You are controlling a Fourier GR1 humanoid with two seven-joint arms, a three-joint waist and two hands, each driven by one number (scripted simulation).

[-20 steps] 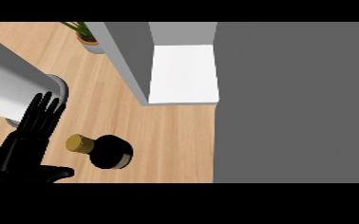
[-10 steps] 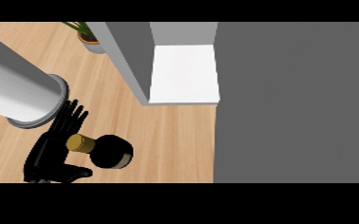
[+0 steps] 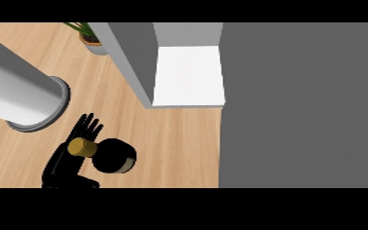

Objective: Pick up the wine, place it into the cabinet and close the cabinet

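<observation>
The wine bottle [image 3: 115, 157] stands on the wooden counter [image 3: 179, 141] at the lower left. I see it from above: a dark body with a gold cap [image 3: 82, 147]. My left hand [image 3: 66, 164] is right against the bottle's left side, its straight fingers [image 3: 87, 124] pointing up past the cap and not curled round it. The cabinet [image 3: 133, 58] stands up and to the right of the bottle, open, and its white shelf [image 3: 188, 75] shows. My right hand is not in view.
A wide grey panel [image 3: 291, 102] fills the right half of the view, next to the cabinet's opening. A potted plant [image 3: 90, 39] sits at the back left of the cabinet. A grey cylindrical object [image 3: 25, 95] crosses the left edge above my hand.
My left hand has moved right, from well left of the bottle to against its neck. The grey cylindrical object has not moved; my hand has only uncovered it.
</observation>
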